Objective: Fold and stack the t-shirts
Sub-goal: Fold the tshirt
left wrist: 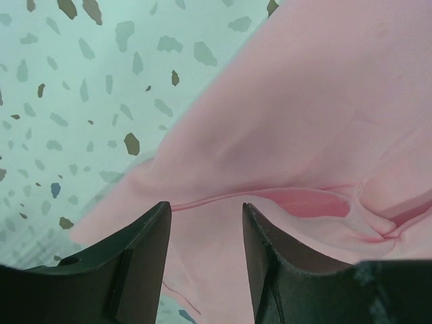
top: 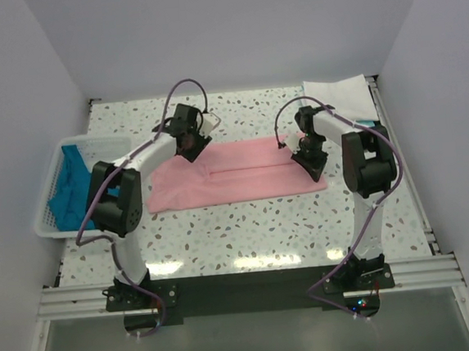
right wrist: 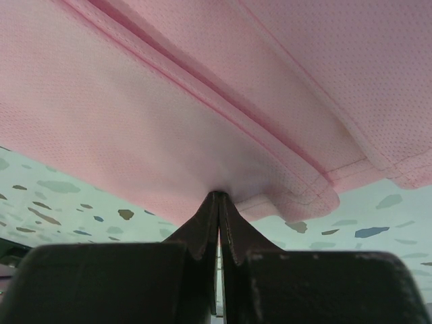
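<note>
Pale walls (top: pixel 230 28) close in a speckled terrazzo table (top: pixel 248 232). Only the overhead view takes in the whole spread. At the left edge a white lattice basket (top: pixel 46 200) holds bunched teal-blue t-shirts (top: pixel 69 186). A pink t-shirt (top: pixel 242 171) lies folded into a long band across the middle, and a white t-shirt (top: pixel 338 96) sits flat in the far right corner. That view shows both arms bent over the pink band, but not how their fingers stand.

The left gripper (top: pixel 195 142) is over the band's far left corner. Its wrist camera supplies the detail: the left gripper (left wrist: pixel 206 209) has its dark fingers (left wrist: pixel 145 250) parted, and pink cloth shows in the gap and beyond them. Nothing is pinched between them, so it is released. A darker folded seam runs across the pink t-shirt (left wrist: pixel 317 115) just past the fingertips, and bare speckled table (left wrist: pixel 74 101) lies to the left.

The right gripper (top: pixel 309 159) is at the band's right end. In its wrist view the right gripper (right wrist: pixel 218 196) is clenched tight, with the two tips meeting. The near edge of the pink t-shirt (right wrist: pixel 202 88) puckers right where they pinch it. Hemmed layers of the shirt stretch away above, and table (right wrist: pixel 67 196) shows on either side below the cloth
</note>
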{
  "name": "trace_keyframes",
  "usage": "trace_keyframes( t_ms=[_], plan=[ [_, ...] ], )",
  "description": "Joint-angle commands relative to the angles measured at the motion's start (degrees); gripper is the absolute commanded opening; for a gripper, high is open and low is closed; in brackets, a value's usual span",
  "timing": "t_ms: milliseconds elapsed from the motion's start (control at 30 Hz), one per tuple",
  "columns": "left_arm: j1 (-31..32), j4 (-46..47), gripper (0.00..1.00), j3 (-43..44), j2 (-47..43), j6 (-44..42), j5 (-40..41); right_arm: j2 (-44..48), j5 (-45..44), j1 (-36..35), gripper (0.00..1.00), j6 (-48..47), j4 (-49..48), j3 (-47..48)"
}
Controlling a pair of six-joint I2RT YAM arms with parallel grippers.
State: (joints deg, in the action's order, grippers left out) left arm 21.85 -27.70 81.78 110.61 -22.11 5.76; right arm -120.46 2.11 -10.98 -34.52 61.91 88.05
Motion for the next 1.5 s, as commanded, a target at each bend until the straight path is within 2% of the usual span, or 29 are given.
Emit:
trace_keyframes(
  t_ms=[0,167,233,367,533,667,900,1100,1300,1467],
  plan=[
    [-1.1,1.09,0.52,2.86,-5.73,-1.8,0.59,-0.56,-0.62,0.0,0.0,-1.07,-1.27,1.94],
    [-2.25,-5.5,0.5,-2.4,-12.86,2.85,-8.99,1.63,0.96,0.0,0.0,-0.63,1.28,5.54],
    [-2.33,-7.53,0.48,-5.57,-14.19,5.04,-10.5,2.6,2.19,-0.09,0.0,-0.46,2.25,6.95],
    [-2.16,-6.41,0.42,-9.97,-14.11,8.39,-14.36,1.38,3.08,-0.44,0.0,-0.02,4.0,10.99],
    [-2.07,-6.22,0.35,-7.25,-7.61,9.71,-18.15,-0.65,3.25,-0.97,0.0,1.21,3.48,12.58],
    [-2.07,-5.08,0.35,-4.0,-1.99,9.63,-20.52,-2.67,2.73,-0.97,0.0,1.3,2.52,12.06],
    [-2.16,-6.4,0.34,-0.13,5.06,7.26,-19.03,-4.34,0.18,-0.97,0.0,0.25,0.93,9.34],
    [-5.22,-8.68,0.39,0.22,-0.47,4.98,-20.43,-1.88,-1.93,-2.46,0.0,-1.42,-0.21,2.58],
    [-7.26,-16.76,0.4,-1.43,-8.73,-0.03,-22.55,5.84,-1.67,-6.68,0.0,-2.74,-0.13,-8.24],
    [-7.08,-18.53,0.4,-12.59,-14.63,-3.64,-20.27,8.49,5.79,-6.33,0.0,-1.87,8.04,-0.35]
  ],
)
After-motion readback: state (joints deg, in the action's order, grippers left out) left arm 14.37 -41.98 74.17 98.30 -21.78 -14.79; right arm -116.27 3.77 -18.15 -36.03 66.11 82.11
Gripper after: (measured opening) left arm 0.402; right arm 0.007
